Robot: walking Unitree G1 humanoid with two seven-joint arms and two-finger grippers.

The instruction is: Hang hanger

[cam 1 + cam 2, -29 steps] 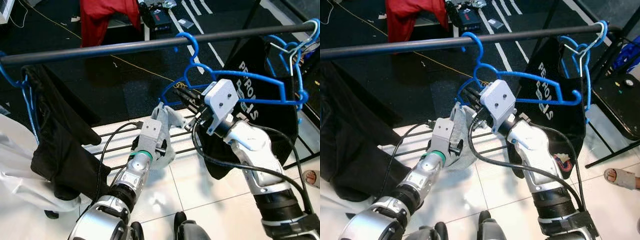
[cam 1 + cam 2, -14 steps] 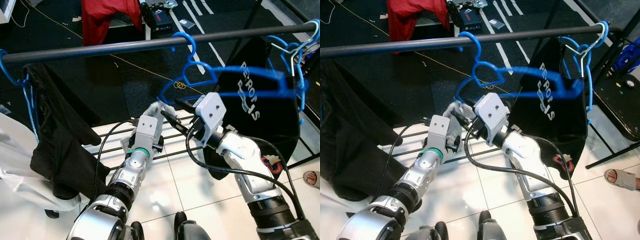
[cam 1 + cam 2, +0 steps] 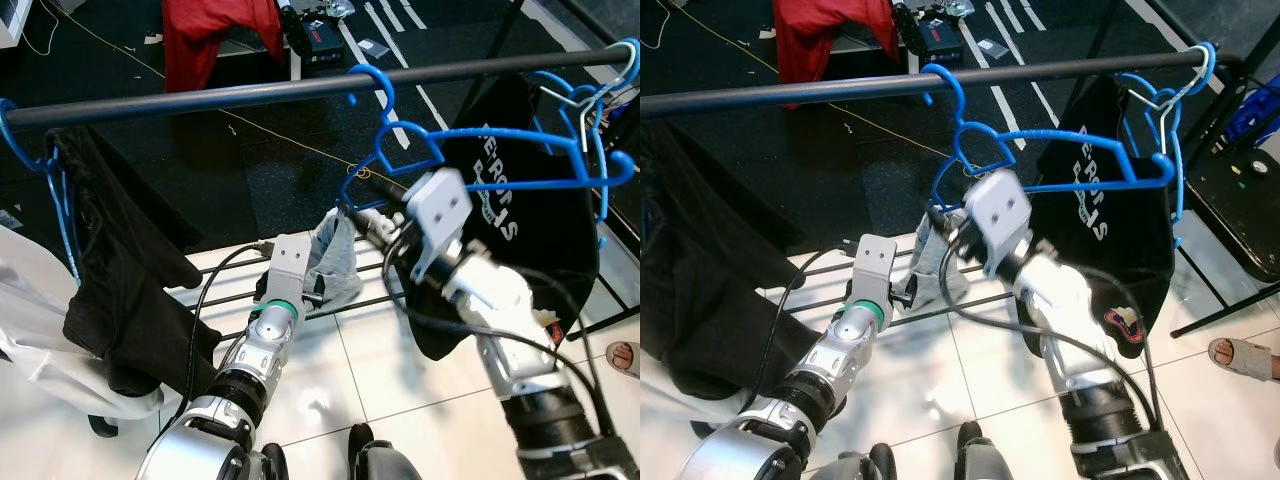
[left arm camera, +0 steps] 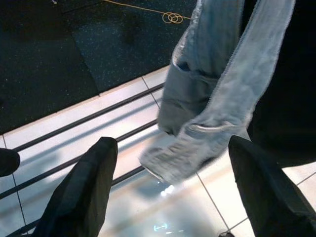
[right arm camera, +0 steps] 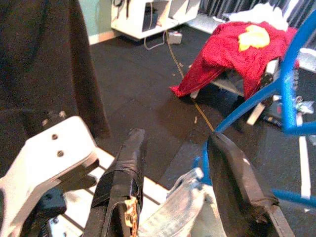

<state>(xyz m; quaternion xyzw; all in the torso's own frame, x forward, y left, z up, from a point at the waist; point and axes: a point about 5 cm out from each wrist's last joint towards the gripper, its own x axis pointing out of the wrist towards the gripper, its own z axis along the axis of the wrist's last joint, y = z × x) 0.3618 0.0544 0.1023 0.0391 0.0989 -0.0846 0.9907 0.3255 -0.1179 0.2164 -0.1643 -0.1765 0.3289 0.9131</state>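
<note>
While right pincer (image 3: 352,208) reaches up, fingers apart at blue hanger (image 3: 480,165) holding grey cloth (image 3: 335,255), left pincer (image 4: 168,192) spread below

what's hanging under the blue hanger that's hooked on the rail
A pale grey garment hangs from the blue hanger's left end, beside the right end effector. How it attaches is hidden.

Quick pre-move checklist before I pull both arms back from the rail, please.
1. Blue hanger hooked over the rail: ok.
2. Grey garment hanging from the hanger's left end: ok, draped there.
3. Left gripper open and free of the garment: ok.
4. Right gripper clear of the hanger: not ok, fingers open but straddling the blue wire and cloth.
5. Hanger level: cannot tell, image blurred.
</note>
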